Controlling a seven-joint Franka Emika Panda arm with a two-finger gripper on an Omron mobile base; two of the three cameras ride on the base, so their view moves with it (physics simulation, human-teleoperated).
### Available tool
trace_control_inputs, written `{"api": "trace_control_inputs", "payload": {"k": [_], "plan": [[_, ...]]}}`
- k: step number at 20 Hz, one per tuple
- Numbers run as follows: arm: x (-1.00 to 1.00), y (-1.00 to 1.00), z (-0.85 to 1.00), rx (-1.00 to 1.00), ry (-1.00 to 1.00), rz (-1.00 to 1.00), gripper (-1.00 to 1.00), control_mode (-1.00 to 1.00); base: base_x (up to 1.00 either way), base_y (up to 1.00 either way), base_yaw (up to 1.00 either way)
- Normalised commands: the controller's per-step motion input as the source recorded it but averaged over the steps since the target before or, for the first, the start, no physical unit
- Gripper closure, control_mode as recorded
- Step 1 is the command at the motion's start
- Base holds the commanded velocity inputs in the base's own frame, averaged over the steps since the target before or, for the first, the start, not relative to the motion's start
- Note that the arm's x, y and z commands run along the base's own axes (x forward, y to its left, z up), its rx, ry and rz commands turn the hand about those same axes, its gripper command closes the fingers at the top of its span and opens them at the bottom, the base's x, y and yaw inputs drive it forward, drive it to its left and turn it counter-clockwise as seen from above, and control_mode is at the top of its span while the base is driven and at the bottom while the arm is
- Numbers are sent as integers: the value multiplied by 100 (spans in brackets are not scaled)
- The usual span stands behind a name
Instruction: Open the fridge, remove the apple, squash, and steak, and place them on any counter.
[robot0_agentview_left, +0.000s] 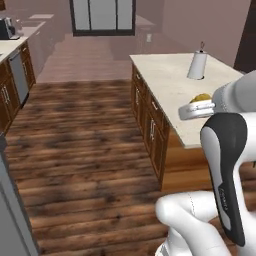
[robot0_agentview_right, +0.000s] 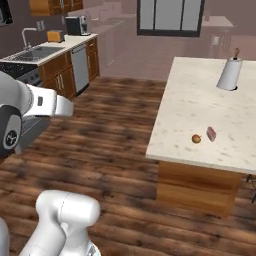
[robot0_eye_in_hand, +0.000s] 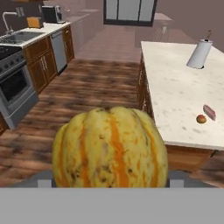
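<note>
The last of the three foods is judged to be in transit: the apple (robot0_agentview_right: 196, 138) and the steak (robot0_agentview_right: 211, 133) are already laid on the bench (robot0_agentview_right: 200, 100), just beside each other near its front edge, while the squash (robot0_eye_in_hand: 110, 148) is carried in the end effector (robot0_eye_in_hand: 110, 181). In the hand view the squash is seen pressed close against the camera, directly ahead of the end effector, with its lumpy yellow-orange skin hiding the fingertips; the jaws are taken to be spread wide and clenched on it, since it is a broad thing held off the floor. In the left base view a sliver of the squash is glimpsed above the wrist, with the bench behind it. From the end effector, the bench is found ahead and to the right, and the apple and steak lie well apart from it, further to the right and beyond the bench's near edge. A paper towel roll (robot0_agentview_right: 229, 73) stands farther back on the bench. The next move is judged to call for the squash to be brought over a bare part of the bench, lowered until it rests, and then released; a spot clear of the apple and steak is advised, because the rounded squash may roll.
</note>
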Motion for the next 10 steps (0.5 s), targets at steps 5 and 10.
{"api": "trace_control_inputs", "payload": {"k": [5, 10], "plan": [[0, 0, 0, 0, 0, 0, 100, 100, 10, -47, -5], [0, 0, 0, 0, 0, 0, 100, 100, 51, -47, -1]]}}
